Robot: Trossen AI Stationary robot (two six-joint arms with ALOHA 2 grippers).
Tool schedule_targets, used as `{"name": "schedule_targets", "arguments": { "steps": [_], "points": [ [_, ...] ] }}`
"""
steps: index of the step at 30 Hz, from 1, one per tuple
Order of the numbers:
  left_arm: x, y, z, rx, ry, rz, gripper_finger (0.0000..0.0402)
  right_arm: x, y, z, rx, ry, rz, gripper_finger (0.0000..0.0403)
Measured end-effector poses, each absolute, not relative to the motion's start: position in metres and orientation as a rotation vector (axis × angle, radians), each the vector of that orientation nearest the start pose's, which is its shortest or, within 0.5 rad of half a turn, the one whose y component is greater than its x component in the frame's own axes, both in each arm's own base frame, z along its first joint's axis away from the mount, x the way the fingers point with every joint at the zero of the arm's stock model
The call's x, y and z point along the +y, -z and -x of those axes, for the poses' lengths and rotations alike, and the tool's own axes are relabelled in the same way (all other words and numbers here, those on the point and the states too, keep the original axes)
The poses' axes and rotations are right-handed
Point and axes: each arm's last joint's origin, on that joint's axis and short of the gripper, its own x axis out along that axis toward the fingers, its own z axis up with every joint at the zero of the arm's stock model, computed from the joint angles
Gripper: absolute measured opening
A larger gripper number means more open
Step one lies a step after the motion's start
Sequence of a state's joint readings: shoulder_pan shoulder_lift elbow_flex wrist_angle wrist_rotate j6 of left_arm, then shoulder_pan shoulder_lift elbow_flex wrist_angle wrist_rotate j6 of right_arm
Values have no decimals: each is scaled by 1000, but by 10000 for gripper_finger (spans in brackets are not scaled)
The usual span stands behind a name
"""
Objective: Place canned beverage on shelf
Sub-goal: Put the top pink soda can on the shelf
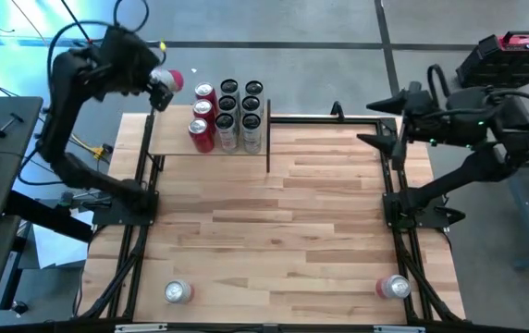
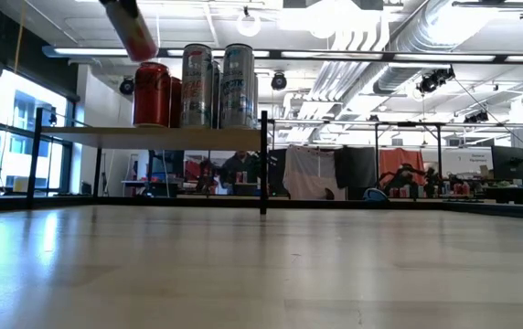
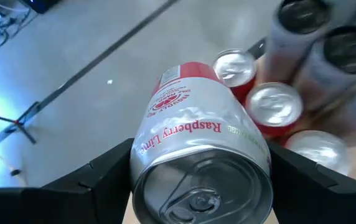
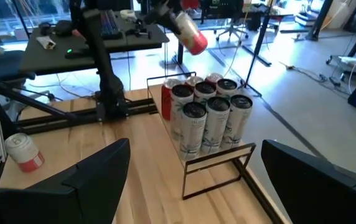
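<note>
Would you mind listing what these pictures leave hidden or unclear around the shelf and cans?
- Left gripper: in the low view, cut off by the top edge; only its tilted can shows.
- Rear cans on the shelf: low view, masked by front cans.
- Tall cans' labels: left wrist view, blurred.

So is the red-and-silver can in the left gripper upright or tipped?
Tipped: the red-and-silver can hangs slanted in the left gripper above the light-wood shelf.
</note>
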State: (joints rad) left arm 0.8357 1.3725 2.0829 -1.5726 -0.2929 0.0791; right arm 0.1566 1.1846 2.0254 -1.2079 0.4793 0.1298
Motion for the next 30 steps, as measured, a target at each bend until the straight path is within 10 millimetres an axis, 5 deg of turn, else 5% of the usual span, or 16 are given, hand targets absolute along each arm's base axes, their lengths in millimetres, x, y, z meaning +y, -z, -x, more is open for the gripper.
{"name": "schedule_targets", "arguments": {
  "steps": [16, 30],
  "points": [
    [227, -454, -120, 1174, -873, 200, 281, 13, -521, -167, 447, 368, -61, 348],
    [236, -392, -125, 1341, -856, 446, 281, 14, -518, -175, 468, 368, -45, 348]
  ]
}}
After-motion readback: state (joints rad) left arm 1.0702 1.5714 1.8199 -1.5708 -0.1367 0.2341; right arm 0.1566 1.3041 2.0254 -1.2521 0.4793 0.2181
